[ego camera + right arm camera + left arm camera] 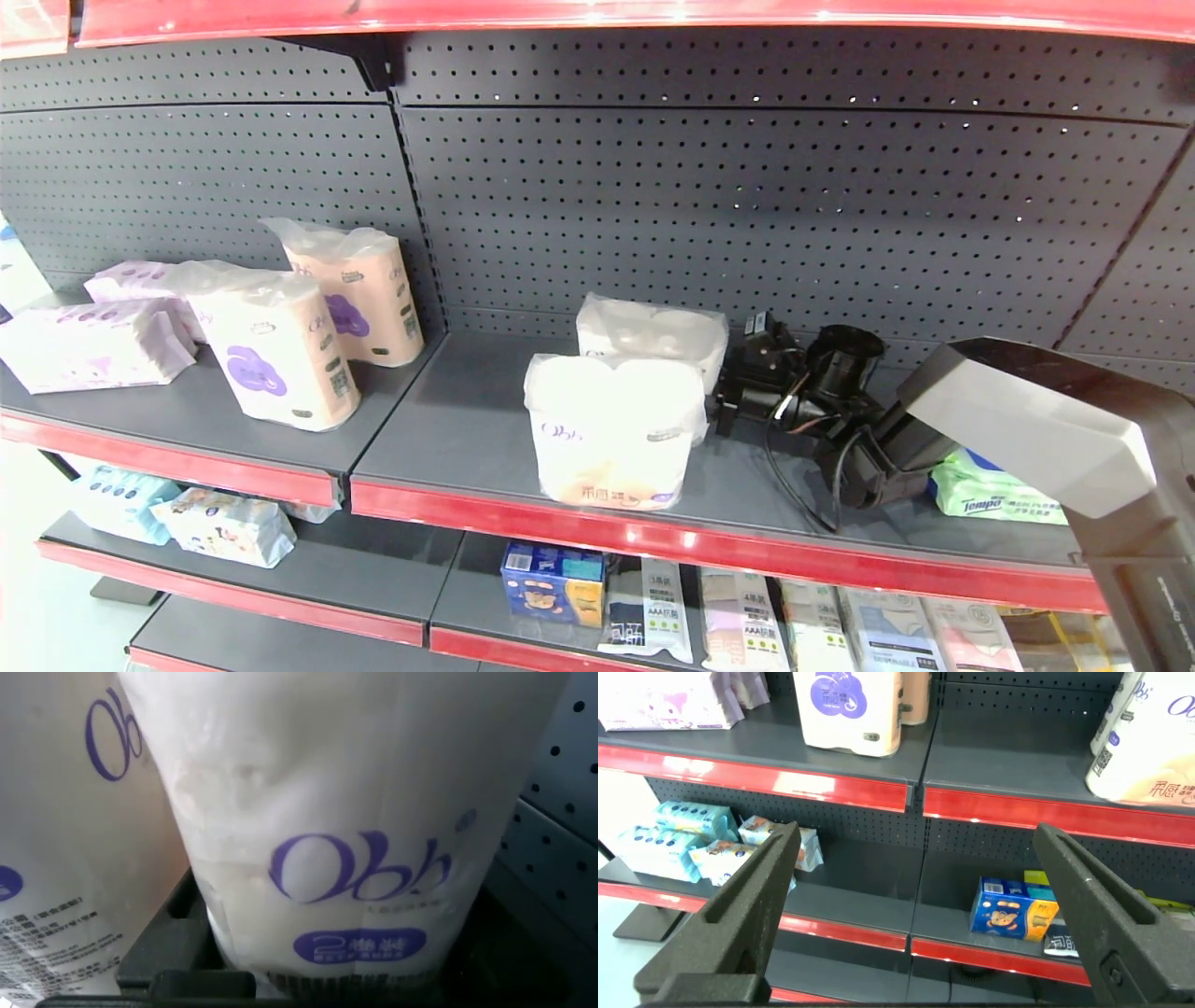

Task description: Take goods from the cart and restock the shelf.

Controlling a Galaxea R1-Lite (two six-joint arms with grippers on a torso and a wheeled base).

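Two white roll packs stand on the middle shelf [448, 420], one at the front [611, 429] and one behind it [653, 331]. My right gripper [733, 378] is at the rear pack's right end, shut on it while it rests on the shelf. Seen from the right wrist, this pack [364, 812] sits between dark fingers [163, 943], with the front pack [56, 859] beside it. My left gripper [915, 905] hangs open and holds nothing, level with the lower shelves. The front pack [1148, 737] shows above it.
Peach packs with purple labels [280, 350] [359, 289] and flat lilac packs [89, 345] fill the left bay. A green tissue pack [990, 490] lies under my right arm. The lower shelf holds a blue box [551, 583] and sachets. Bare shelf lies left of the white packs.
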